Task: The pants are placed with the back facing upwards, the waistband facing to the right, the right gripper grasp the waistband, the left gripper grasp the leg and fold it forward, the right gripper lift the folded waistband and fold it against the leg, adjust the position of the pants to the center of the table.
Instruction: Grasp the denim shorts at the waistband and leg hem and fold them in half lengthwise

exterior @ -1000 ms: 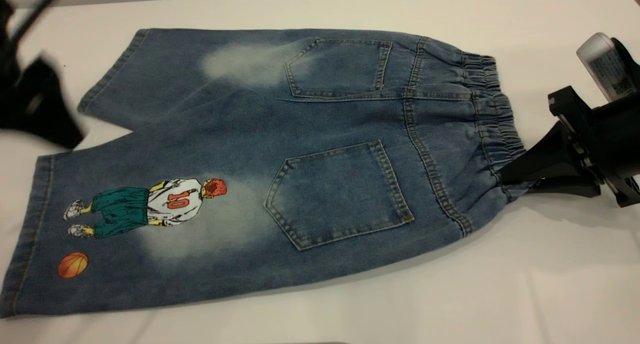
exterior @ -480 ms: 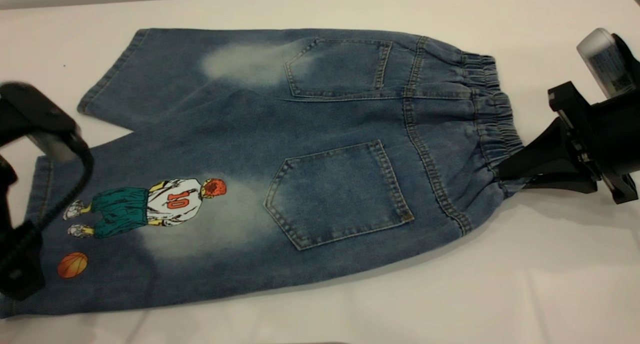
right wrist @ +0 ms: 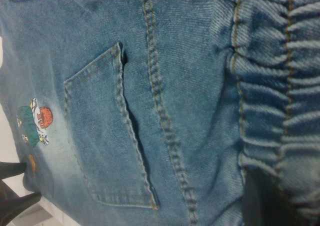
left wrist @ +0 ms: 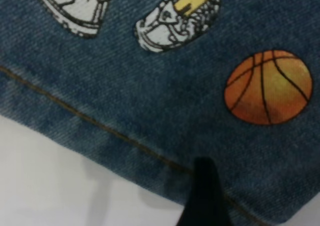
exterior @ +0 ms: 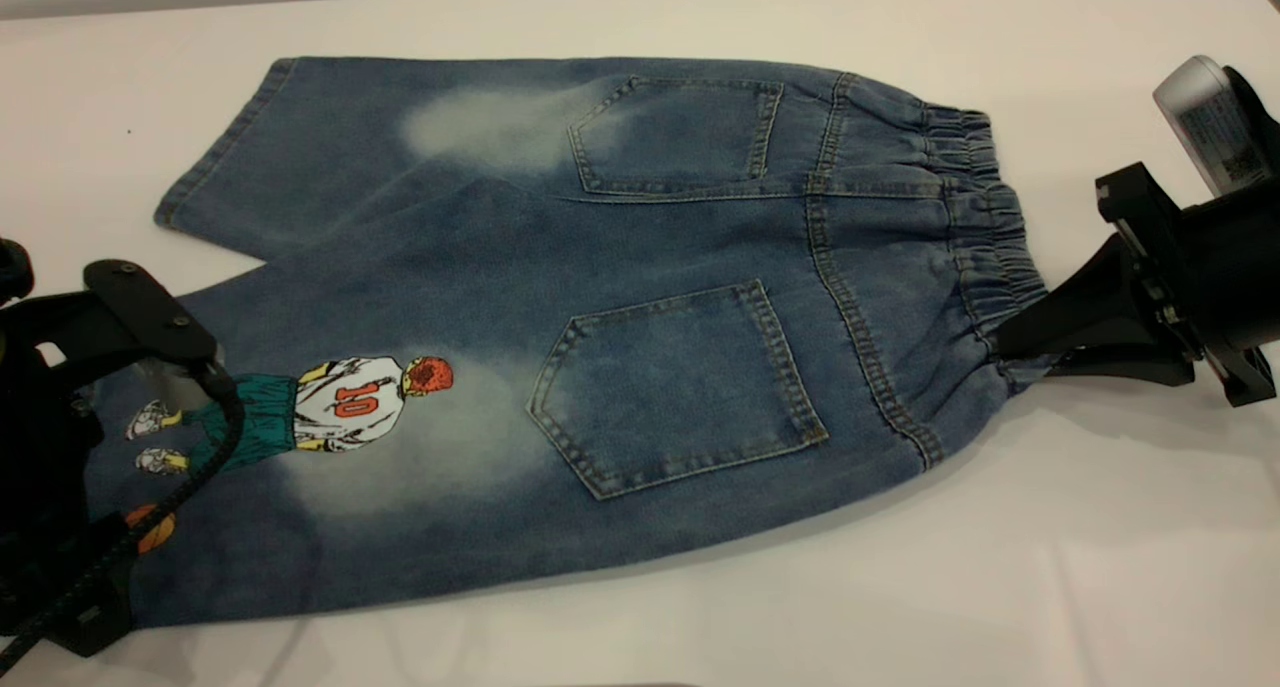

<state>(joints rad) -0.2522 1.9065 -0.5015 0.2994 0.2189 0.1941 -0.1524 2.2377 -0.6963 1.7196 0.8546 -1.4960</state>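
Note:
The pants (exterior: 640, 297) lie flat, back pockets up, on the white table (exterior: 1000, 567), with the ruffled waistband (exterior: 985, 227) at the right. My right gripper (exterior: 1005, 352) is shut on the near corner of the waistband; its dark finger (right wrist: 260, 196) rests on the gathered denim (right wrist: 280, 86). My left gripper (exterior: 85, 537) hangs low over the near leg's hem at the left and partly covers the printed player. One black finger (left wrist: 202, 198) sits right above the hem stitching, beside the orange ball print (left wrist: 267, 86). The other finger is out of view, and no cloth is pinched.
The far leg (exterior: 330, 137) lies spread toward the back left, with its hem near the table's far side. Bare white tabletop runs along the front and to the right of the waistband.
My left arm has swung in from the far left and come down over the near leg's hem, covering part of the print. The right gripper and the pants have stayed put.

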